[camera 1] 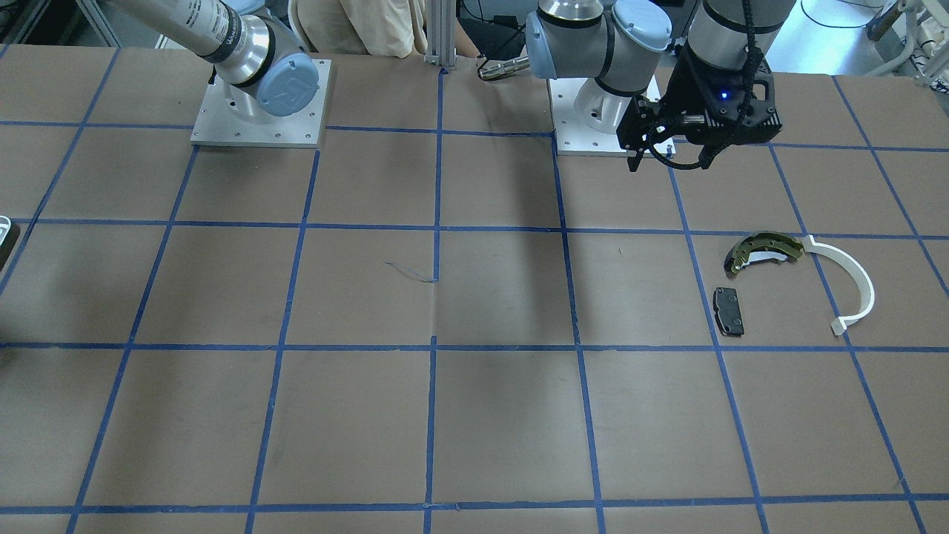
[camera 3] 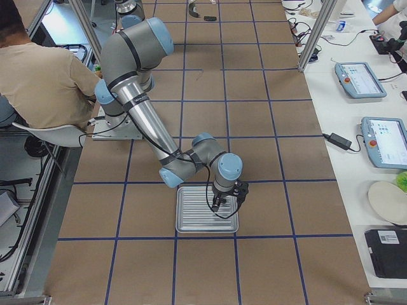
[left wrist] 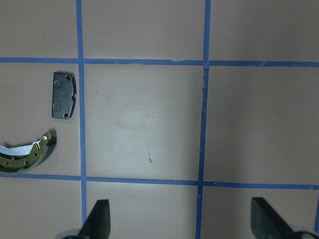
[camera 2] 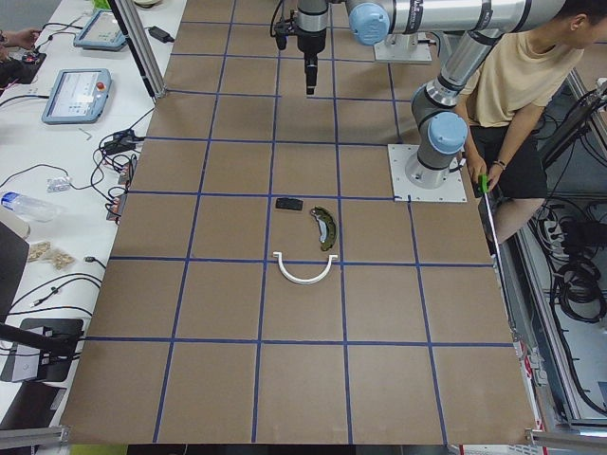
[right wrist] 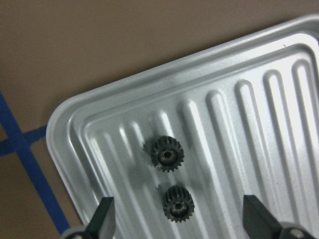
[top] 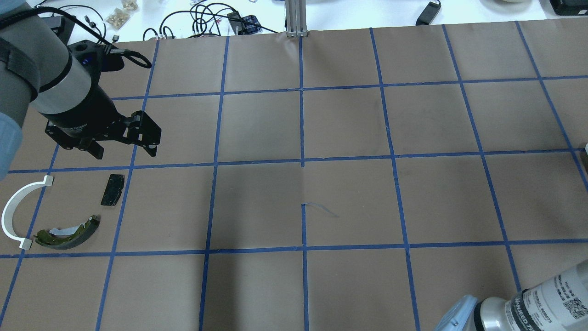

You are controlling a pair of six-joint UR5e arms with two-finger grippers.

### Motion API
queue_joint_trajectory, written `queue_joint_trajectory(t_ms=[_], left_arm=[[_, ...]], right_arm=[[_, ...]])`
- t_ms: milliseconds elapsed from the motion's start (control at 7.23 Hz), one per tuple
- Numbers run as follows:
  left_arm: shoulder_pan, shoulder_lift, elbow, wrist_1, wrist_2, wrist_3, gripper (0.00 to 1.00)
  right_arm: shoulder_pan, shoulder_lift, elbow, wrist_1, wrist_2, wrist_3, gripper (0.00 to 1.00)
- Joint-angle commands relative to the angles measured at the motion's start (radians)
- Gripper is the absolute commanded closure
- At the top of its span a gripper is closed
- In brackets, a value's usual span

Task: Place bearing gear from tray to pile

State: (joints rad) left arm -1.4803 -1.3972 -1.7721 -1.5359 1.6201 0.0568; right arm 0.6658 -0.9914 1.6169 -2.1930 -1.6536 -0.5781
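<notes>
Right hand (right wrist: 180,219) hangs spread over two bearing gears (right wrist: 168,154) lying flat, bores upward, in my tray (right wrist: 259,64); left hand (left wrist: 180,219) likewise spread.

Brake shoe (left wrist: 25,155) cut by left edge, tray (right wrist: 79,107) cropped right and below — corner only
</notes>
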Motion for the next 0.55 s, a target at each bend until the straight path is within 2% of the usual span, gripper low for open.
queue_joint_trajectory(t_ms=[0, 138, 415], left_arm=[[0.000, 0.001, -0.001, -0.001, 0.001, 0.000, 0.00], [0.000, 0.003, 0.000, 0.000, 0.001, 0.000, 0.00], [-0.003, -0.005, -0.003, -0.001, 0.001, -0.002, 0.00]], right_arm=[[0.000, 0.000, 0.017, -0.031, -0.003, 0.000, 0.20], [0.000, 0.002, 0.017, -0.031, -0.006, 0.009, 0.34], [0.000, 0.005, 0.018, -0.028, -0.006, 0.011, 0.38]])
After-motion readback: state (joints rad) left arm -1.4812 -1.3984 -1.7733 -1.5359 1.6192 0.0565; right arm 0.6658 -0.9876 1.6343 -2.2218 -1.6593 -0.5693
